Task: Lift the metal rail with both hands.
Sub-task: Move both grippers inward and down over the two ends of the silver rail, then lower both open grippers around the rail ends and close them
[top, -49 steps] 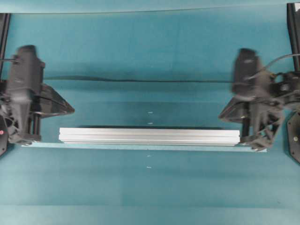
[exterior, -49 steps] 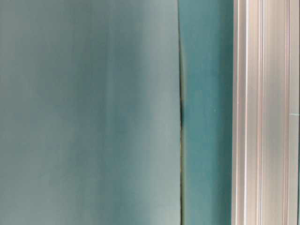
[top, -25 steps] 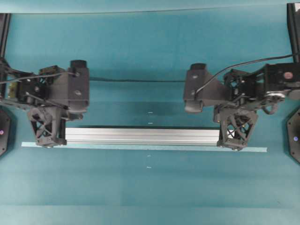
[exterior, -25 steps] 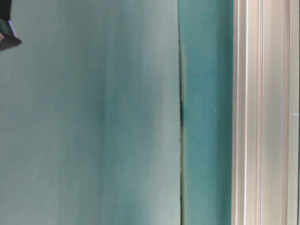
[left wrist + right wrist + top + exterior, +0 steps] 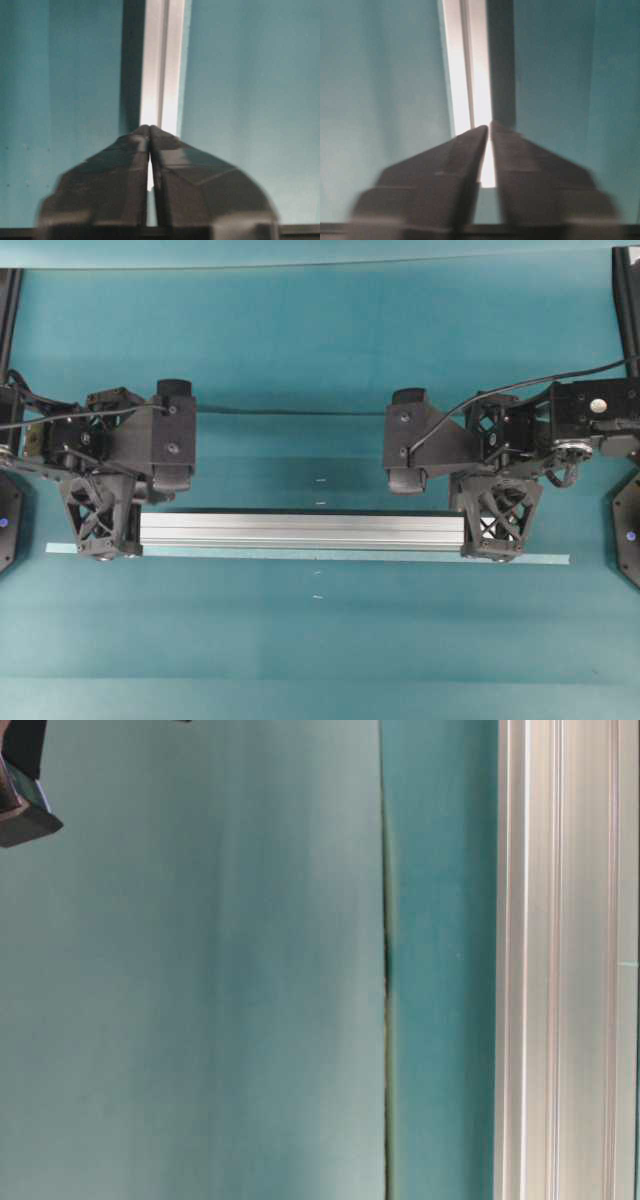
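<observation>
A thin pale-green tape strip lies flat across the teal table mat.

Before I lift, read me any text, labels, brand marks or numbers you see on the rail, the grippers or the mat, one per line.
None: no readable text in any view.
metal rail: bare grooved silver, no label or marking.
left gripper and right gripper: plain black, no brand visible.
tape strip: plain pale green, unmarked.
Small white marks on the mat: too small to read as characters.
</observation>
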Tool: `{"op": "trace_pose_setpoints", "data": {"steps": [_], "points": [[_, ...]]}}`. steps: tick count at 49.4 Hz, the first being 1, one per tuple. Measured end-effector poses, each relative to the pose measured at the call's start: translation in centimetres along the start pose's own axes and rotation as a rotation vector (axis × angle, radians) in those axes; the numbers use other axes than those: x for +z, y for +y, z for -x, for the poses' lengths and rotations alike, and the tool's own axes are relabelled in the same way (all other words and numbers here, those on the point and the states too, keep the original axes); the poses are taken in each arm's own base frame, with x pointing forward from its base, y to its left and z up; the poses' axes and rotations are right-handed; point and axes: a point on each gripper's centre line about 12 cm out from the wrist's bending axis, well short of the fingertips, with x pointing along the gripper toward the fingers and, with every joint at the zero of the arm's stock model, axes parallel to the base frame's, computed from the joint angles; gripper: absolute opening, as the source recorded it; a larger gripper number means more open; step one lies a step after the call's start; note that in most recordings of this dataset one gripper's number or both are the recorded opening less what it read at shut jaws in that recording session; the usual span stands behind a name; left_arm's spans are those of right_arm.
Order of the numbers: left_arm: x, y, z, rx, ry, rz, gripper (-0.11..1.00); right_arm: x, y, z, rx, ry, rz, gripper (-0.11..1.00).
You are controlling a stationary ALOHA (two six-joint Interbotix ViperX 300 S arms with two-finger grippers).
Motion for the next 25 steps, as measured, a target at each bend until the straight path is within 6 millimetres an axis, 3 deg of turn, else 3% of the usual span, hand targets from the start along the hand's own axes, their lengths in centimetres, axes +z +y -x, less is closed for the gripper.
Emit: {"op": "trace_pose_setpoints", "data": {"steps": [8,14,17,25], "points": [[-0.3,-0.1,-0.4,-0.001,0.015,0.012,0.65,-0.3,0.0,-0.5,-0.001,0.006,-0.006,0.86],[-0.4,-0.1,-1.0,0.0,0.041,0.028,0.94,-0.5,-0.1,-1.2,-0.001,0.024,-0.007,1.0],[-0.4,-0.2,-1.3,-0.001,0.052,0.029,0.99,-0.5,0.0,-1.3,-0.001,0.026,-0.006,0.99],[-0.6,-0.6,-1.8,-0.005,0.072,0.016,0.98,-0.3,-0.1,-1.4,-0.002,0.012,-0.007,0.99]]}}
